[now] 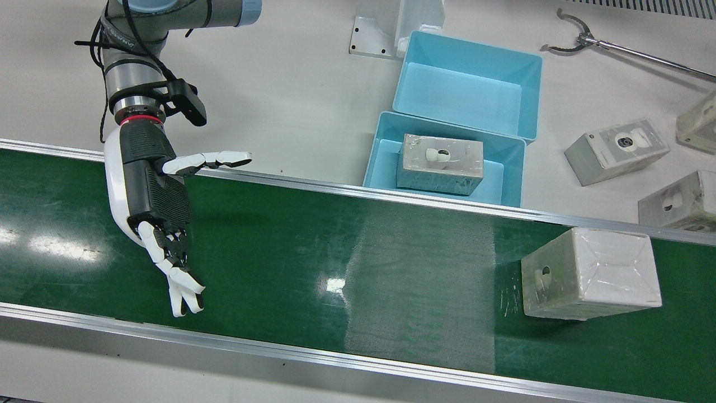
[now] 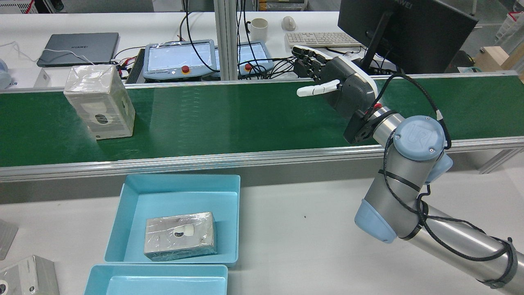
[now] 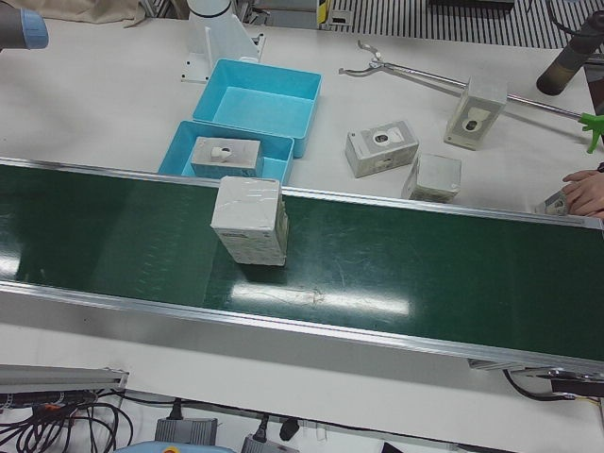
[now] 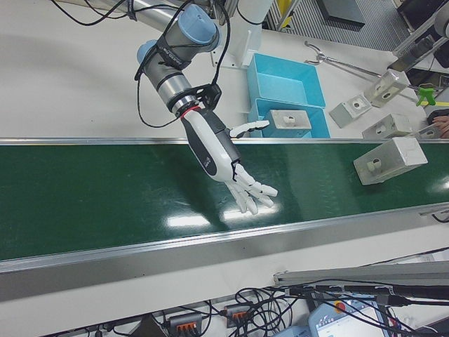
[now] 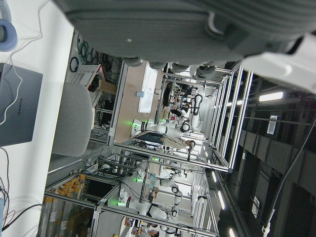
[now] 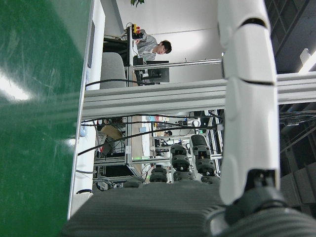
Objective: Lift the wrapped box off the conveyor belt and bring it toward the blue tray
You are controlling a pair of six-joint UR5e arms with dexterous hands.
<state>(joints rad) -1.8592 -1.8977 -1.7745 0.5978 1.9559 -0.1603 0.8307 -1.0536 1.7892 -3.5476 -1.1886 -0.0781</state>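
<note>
The wrapped box (image 1: pixel 590 274) stands on the green conveyor belt (image 1: pixel 335 252) at the front view's right; it also shows in the rear view (image 2: pixel 99 102), the left-front view (image 3: pixel 250 222) and the right-front view (image 4: pixel 391 160). My right hand (image 1: pixel 156 196) hovers open and empty over the belt's other end, far from the box, fingers spread (image 2: pixel 339 88) (image 4: pixel 221 158). The blue tray (image 1: pixel 380 145) beside the belt holds another wrapped box (image 1: pixel 440 163). My left hand (image 5: pixel 173 24) shows only in its own view, palm at the top edge, holding nothing.
A second, empty blue tray (image 1: pixel 526 95) stands behind the first. Several wrapped boxes (image 1: pixel 615 150) and a long grabber tool (image 1: pixel 582 39) lie on the white table. A person's hand (image 3: pixel 583 192) rests at the table edge. Pendants and a monitor (image 2: pixel 409 32) stand beyond the belt.
</note>
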